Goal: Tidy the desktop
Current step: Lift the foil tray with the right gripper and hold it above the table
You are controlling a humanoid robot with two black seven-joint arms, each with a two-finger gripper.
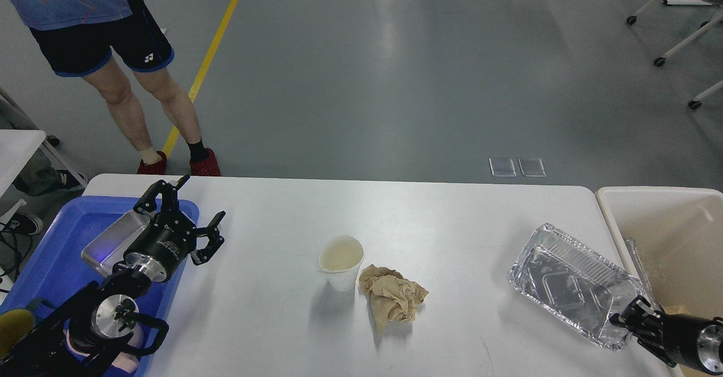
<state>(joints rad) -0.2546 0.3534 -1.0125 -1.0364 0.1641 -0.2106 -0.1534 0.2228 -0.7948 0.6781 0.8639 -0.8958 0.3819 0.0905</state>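
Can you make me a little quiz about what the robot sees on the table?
1. True or false: the paper cup lies on its side.
2. What sits right beside the cup: a) crumpled brown paper b) a spoon c) a book?
3. Which gripper is at the foil tray?

Key:
1. False, it stands upright on the desktop.
2. a.
3. The right gripper; the left gripper, fingers spread, is over the blue tray.
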